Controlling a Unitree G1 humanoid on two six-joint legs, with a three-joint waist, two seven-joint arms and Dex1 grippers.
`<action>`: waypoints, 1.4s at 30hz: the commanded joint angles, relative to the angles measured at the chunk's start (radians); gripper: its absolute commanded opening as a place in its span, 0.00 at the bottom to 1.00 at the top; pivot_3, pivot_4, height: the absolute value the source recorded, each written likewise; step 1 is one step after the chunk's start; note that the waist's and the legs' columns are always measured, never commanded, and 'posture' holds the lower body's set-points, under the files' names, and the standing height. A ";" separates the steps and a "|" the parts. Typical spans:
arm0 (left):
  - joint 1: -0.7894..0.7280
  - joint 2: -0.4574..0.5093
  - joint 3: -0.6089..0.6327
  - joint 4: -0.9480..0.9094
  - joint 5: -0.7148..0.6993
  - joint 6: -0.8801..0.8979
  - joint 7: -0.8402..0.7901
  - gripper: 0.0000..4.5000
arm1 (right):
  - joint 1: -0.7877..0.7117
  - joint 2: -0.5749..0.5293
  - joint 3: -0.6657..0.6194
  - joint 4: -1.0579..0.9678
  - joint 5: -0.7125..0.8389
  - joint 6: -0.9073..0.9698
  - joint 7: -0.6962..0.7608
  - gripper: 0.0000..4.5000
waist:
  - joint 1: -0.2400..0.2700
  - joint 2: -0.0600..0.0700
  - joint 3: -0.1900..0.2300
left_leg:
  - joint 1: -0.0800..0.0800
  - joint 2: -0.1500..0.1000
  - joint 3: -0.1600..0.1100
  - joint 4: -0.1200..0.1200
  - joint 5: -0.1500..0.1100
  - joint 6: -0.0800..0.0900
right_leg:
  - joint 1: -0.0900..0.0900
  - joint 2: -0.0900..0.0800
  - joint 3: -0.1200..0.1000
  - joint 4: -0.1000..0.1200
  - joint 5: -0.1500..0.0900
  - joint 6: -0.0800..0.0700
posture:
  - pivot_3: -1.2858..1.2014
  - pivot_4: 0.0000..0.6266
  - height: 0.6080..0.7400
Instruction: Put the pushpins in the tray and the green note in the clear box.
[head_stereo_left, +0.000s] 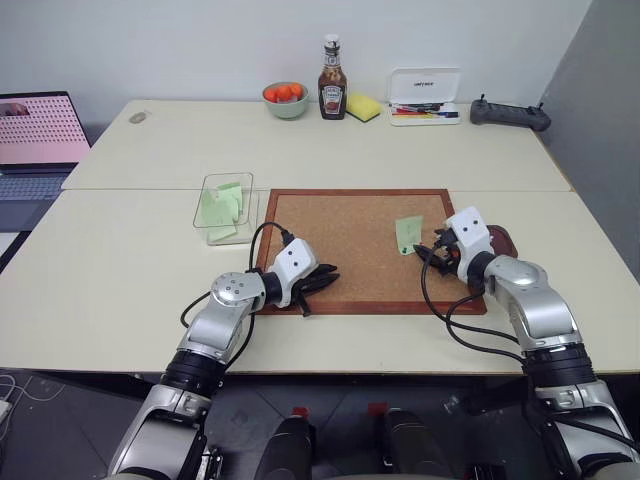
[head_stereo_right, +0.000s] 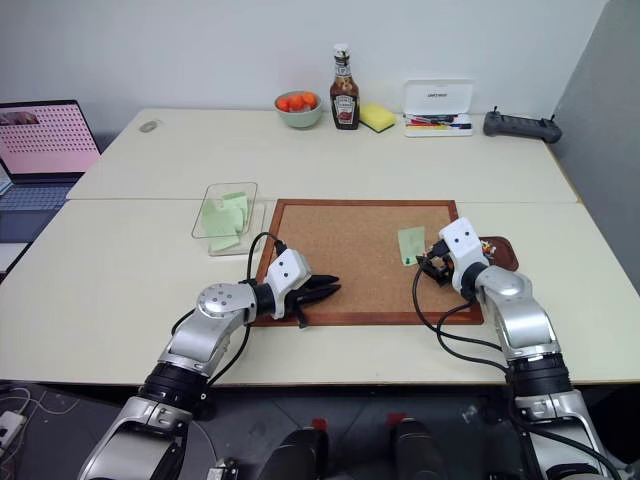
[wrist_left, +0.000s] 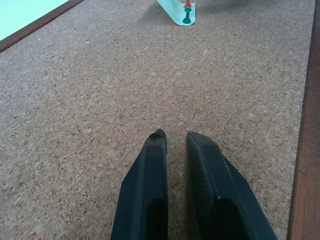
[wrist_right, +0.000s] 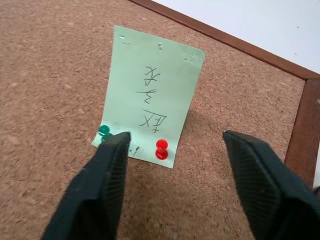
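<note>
Right wrist view: green note (wrist_right: 152, 92) lies flat on the corkboard (wrist_right: 50, 75), pinned along its near edge by a green pin (wrist_right: 104, 131) at one corner and a red pin (wrist_right: 161, 149) near the other. Handwriting on the note. Right gripper (wrist_right: 175, 150) is spread wide, nothing in it, the red pin sitting between the fingers and the green pin just beside the left finger (wrist_right: 107, 175).

Head views: note at centre right of the frame, on the right part of the board, right gripper (head_stereo_left: 440, 253) just right of it. Tray (head_stereo_left: 500, 240) right of that gripper, at the board's right edge, partly hidden by the arm. Clear box (head_stereo_left: 225, 208) at centre left, just off the board's left edge, pale green slips inside. Left gripper (head_stereo_left: 322, 280) rests over the board's lower left, nearly closed, a slim gap between the tips, empty.

Handling, my read: pins are tiny, hard, smooth-headed and likely slip; pinch each by the plastic head and pull straight up out of the cork. Note is thin, limp and light, tears easily if dragged while pinned, so pins first. Then take it by a free, slightly lifted edge. Neither pin is out yet.

Back of the counter (head_stereo_left: 150, 300): bowl, ketchup, sponge, pen case, controller; laptop at upper left.
</note>
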 joint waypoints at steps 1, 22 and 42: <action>0.021 0.000 -0.024 -0.001 0.019 0.022 -0.001 0.16 | -0.036 0.013 0.002 0.029 -0.015 -0.045 -0.020 0.47 | -0.001 0.000 0.000 | 0.000 0.000 0.000 0.000 0.000 0.000 | 0.000 0.000 0.000 0.000 0.000 0.000 | 0.52 0.24 1.00; 0.024 0.009 -0.024 -0.003 0.025 0.028 -0.002 0.16 | -0.003 0.020 -0.049 -0.107 0.064 -0.029 0.005 0.00 | -0.001 0.000 0.000 | 0.000 0.000 0.000 -0.001 0.000 0.000 | 0.000 0.000 0.000 0.000 0.000 0.000 | 0.52 0.24 1.00; 0.026 0.007 -0.036 0.004 0.036 0.020 -0.003 0.16 | 0.122 -0.275 -0.050 -0.014 -0.138 -0.175 -0.028 0.00 | 0.000 0.000 0.000 | 0.000 0.000 0.001 -0.001 0.000 0.000 | 0.000 0.000 0.000 -0.001 0.000 0.000 | 0.52 0.24 1.00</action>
